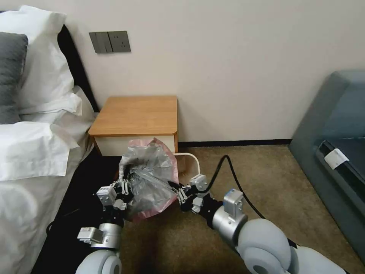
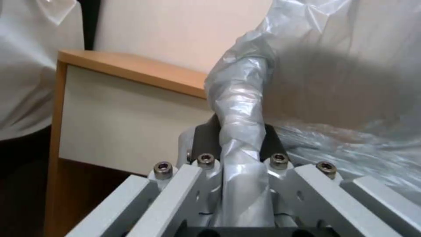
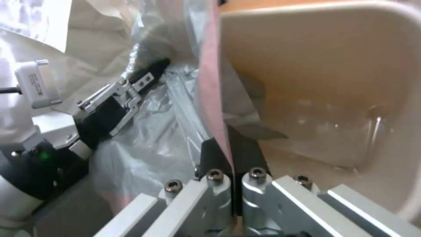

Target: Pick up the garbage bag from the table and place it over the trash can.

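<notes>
Both grippers, left and right, pinch opposite edges of the garbage bag, stretched between them beside the trash can.

Low nightstand, orange-brown wood top, white drawer front, sits beyond both grippers. Brown carpet floor carries the cream-white plastic bin, rim just beyond the right gripper, and a grey-blue sofa to that gripper's right.
</notes>
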Tool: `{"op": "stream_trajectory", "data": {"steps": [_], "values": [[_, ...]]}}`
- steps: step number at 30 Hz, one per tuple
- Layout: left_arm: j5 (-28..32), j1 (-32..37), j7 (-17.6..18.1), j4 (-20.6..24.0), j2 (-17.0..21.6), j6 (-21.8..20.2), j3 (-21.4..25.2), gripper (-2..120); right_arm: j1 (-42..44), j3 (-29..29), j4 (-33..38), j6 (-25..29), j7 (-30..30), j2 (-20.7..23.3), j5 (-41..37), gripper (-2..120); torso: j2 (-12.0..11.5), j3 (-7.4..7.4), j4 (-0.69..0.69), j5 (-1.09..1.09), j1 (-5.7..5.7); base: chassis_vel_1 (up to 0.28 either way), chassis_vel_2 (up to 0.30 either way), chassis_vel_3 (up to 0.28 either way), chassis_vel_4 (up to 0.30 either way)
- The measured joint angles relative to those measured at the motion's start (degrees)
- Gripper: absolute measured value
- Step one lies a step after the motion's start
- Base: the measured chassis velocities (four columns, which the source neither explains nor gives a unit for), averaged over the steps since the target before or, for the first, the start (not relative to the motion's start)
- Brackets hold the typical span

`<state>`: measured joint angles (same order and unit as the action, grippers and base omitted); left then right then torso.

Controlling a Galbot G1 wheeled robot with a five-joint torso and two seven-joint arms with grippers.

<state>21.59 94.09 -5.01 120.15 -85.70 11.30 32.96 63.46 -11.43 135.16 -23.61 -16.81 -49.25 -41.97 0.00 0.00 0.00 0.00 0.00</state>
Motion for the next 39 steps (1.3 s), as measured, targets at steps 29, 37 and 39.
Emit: {"op": "stream_trajectory", "data": {"steps": [29, 37, 39], "values": [[5.1, -0.8, 2.6, 1.2, 0.5, -2.6, 1.0, 7, 11.2, 11.3, 2.7, 4.5, 2.8, 2.6, 7.3, 0, 0.0, 0.0, 0.0, 0.0, 0.0, 0.0, 0.0, 0.0, 0.0], [6.1, -1.1, 3.4, 1.9, 0.3, -3.5, 1.2, 7, 12.4, 11.9, 2.4, 5.6, 3.3, 1.8, 11.4, 0, 0.0, 0.0, 0.0, 0.0, 0.0, 0.0, 0.0, 0.0, 0.0], [6.1, -1.1, 3.5, 2.0, 0.3, -3.7, 1.2, 7, 12.7, 12.1, 2.4, 6.2, 4.0, 1.5, 12.4, 0, 0.0, 0.0, 0.0, 0.0, 0.0, 0.0, 0.0, 0.0, 0.0]]}}
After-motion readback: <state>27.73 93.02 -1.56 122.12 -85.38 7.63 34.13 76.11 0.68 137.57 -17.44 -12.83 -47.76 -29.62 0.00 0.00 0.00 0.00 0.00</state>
